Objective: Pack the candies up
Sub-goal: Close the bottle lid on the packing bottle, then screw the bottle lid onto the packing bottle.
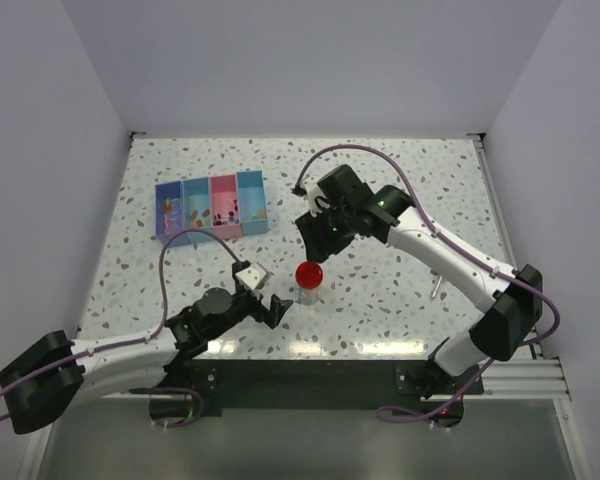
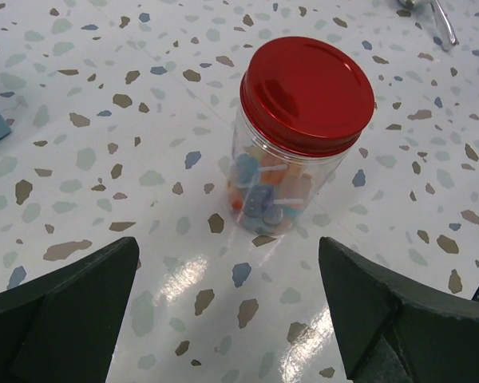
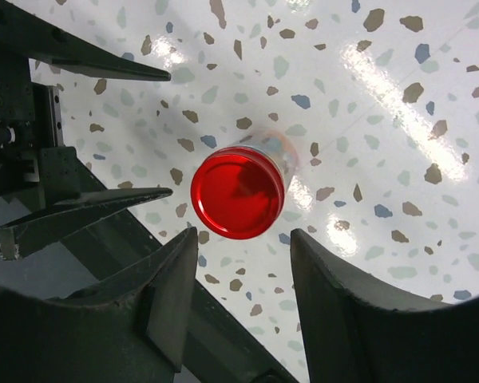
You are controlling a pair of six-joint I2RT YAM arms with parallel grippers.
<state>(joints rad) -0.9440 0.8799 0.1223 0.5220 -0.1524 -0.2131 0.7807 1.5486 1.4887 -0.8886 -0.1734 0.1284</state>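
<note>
A clear jar point(image 2: 273, 187) with a round red lid point(image 2: 307, 92) stands upright on the speckled table, and candies point(image 2: 262, 201) in mixed colours show through its wall. My left gripper point(image 2: 227, 319) sits low just short of the jar, open, with only bare table between its fingers. My right gripper point(image 3: 243, 255) hangs above the red lid point(image 3: 238, 191), open and holding nothing. From above, the jar point(image 1: 309, 276) stands between the left gripper point(image 1: 268, 297) and the right gripper point(image 1: 313, 250). More candies point(image 1: 225, 213) lie in a tray.
The tray point(image 1: 212, 208), with blue, teal and pink compartments, stands at the back left. A small metal utensil point(image 1: 436, 290) lies to the right of the jar. The left gripper's fingers point(image 3: 88, 215) show at the left of the right wrist view.
</note>
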